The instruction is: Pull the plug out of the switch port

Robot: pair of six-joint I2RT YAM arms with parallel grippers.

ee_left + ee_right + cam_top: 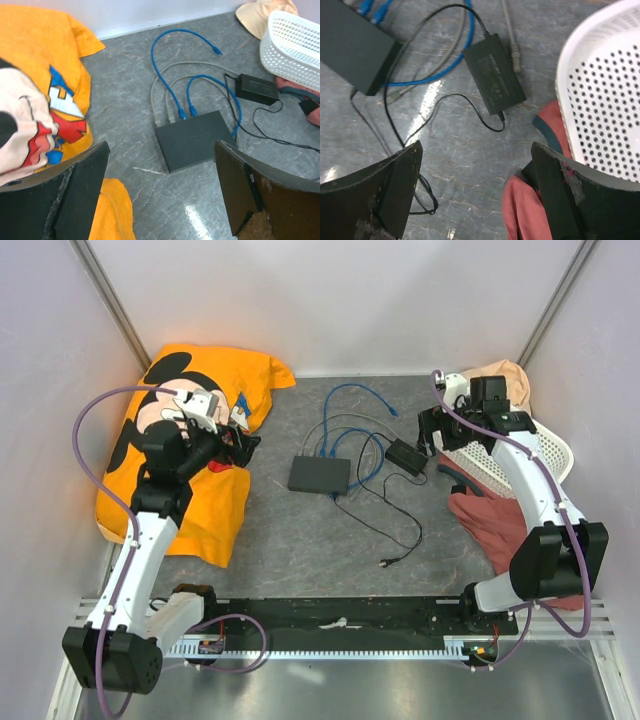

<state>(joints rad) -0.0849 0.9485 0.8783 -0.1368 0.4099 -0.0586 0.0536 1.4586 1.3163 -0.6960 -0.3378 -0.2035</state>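
The switch (320, 474) is a flat black box in the middle of the grey floor. It also shows in the left wrist view (195, 142) and the right wrist view (355, 47). Two blue plugs (186, 112) and grey plugs (171, 119) sit in the ports along its far edge. My left gripper (245, 445) is open and empty, up to the left of the switch over the orange cloth, and it shows in its own view (161, 165). My right gripper (432, 430) is open and empty, to the right of the switch by the power brick, and it shows in its own view (476, 160).
A small black power brick (407, 456) with a thin black cord lies right of the switch. An orange Mickey cloth (190, 440) covers the left. A white perforated basket (500, 455) and a red cloth (500, 520) lie at the right. A loose blue cable end (393, 412) lies behind the switch.
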